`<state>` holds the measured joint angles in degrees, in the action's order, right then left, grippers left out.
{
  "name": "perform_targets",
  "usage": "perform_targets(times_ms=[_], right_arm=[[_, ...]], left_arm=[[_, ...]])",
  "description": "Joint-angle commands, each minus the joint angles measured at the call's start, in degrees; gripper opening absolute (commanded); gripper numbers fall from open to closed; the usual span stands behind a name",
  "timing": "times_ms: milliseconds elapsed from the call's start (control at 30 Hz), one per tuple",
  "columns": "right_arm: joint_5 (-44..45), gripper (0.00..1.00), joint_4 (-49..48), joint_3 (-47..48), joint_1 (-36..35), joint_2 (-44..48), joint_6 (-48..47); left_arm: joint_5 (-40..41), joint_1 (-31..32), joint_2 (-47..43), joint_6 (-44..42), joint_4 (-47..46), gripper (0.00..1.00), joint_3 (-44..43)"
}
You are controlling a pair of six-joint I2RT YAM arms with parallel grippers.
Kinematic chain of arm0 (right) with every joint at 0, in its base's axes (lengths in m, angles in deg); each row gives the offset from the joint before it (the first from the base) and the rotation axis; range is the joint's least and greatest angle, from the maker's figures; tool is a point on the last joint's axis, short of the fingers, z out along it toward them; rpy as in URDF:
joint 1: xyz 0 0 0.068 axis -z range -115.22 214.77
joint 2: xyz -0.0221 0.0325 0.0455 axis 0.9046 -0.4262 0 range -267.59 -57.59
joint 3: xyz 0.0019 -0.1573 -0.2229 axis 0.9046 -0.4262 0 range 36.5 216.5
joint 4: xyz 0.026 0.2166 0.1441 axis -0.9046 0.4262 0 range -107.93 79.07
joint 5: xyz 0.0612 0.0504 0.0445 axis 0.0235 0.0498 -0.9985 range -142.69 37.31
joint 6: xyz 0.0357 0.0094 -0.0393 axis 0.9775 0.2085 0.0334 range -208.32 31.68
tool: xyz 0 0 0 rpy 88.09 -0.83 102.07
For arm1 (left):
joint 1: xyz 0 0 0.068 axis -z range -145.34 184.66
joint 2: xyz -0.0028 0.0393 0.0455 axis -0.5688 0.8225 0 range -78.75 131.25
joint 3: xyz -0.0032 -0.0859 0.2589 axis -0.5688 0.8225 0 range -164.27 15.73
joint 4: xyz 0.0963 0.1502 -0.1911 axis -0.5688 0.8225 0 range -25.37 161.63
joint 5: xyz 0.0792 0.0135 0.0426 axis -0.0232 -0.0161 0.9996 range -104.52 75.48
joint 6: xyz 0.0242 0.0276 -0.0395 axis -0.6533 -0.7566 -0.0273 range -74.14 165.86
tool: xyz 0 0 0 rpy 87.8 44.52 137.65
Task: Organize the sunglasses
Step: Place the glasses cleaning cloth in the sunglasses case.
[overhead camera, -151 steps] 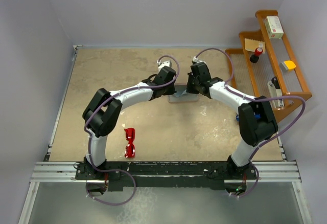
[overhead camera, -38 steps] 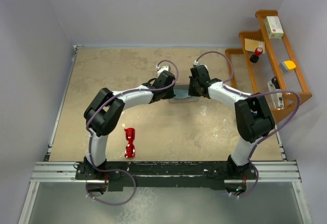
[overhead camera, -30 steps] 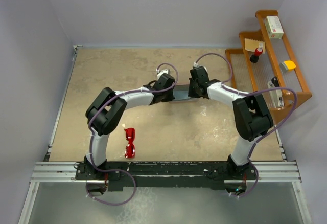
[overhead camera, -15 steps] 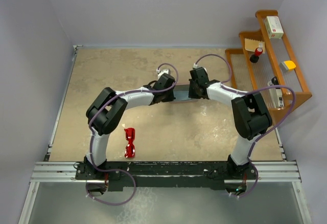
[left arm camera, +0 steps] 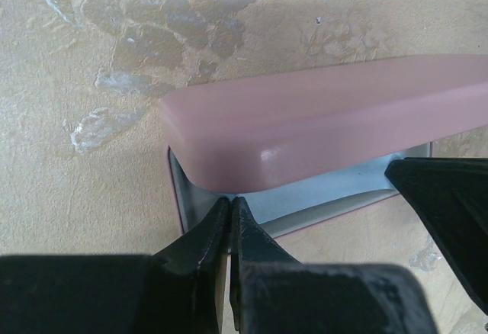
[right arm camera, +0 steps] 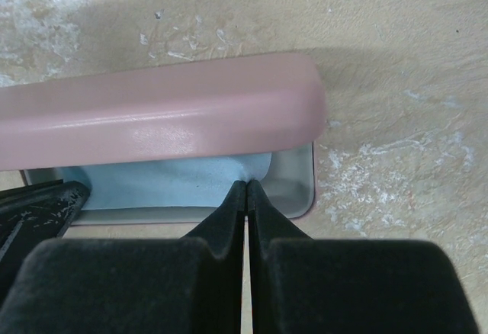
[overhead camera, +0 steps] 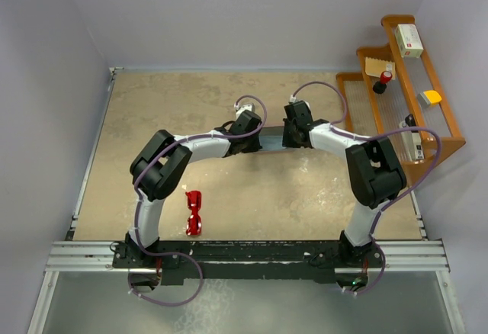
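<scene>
Black left pincer low at case

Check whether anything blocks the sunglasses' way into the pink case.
Nothing visible lies on the table between the sunglasses and the pink case. But the case is only partly open, a light blue cloth lies inside, and the left fingers and right fingers, shut, sit at its opening.

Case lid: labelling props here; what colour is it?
The case lid is pink; right wrist view shows it best.

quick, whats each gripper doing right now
left gripper: shut, tips at rim of pink case; grip cannot be told
right gripper: shut, pinching the light blue cloth inside the case
</scene>
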<state>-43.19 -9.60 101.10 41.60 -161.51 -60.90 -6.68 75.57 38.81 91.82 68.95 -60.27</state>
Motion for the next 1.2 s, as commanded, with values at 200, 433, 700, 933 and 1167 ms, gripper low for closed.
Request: perform_targets(times_ms=[200,433,700,933,1167], right_arm=[[-0.4,0.00,0.4,-2.0,0.3,0.0,-0.4],[1.0,0.00,0.5,-2.3,0.3,0.2,-0.8],[2.6,0.00,0.6,-0.8,0.3,-1.4,-1.1],[3.3,0.00,0.8,-0.4,0.4,-1.8,-1.6],[3.3,0.00,0.4,-0.5,0.5,-2.0,-1.7]], left_arm=[[-0.2,0.0,0.5,0.3,-0.9,0.00,-0.7],[-0.4,0.0,0.5,0.4,-1.1,0.00,-0.6],[-0.7,0.0,0.4,0.1,-0.8,0.00,-0.7],[-0.8,0.0,0.5,-0.3,-0.5,0.00,-1.2],[0.1,0.1,0.5,-0.6,0.9,0.00,-1.8]])
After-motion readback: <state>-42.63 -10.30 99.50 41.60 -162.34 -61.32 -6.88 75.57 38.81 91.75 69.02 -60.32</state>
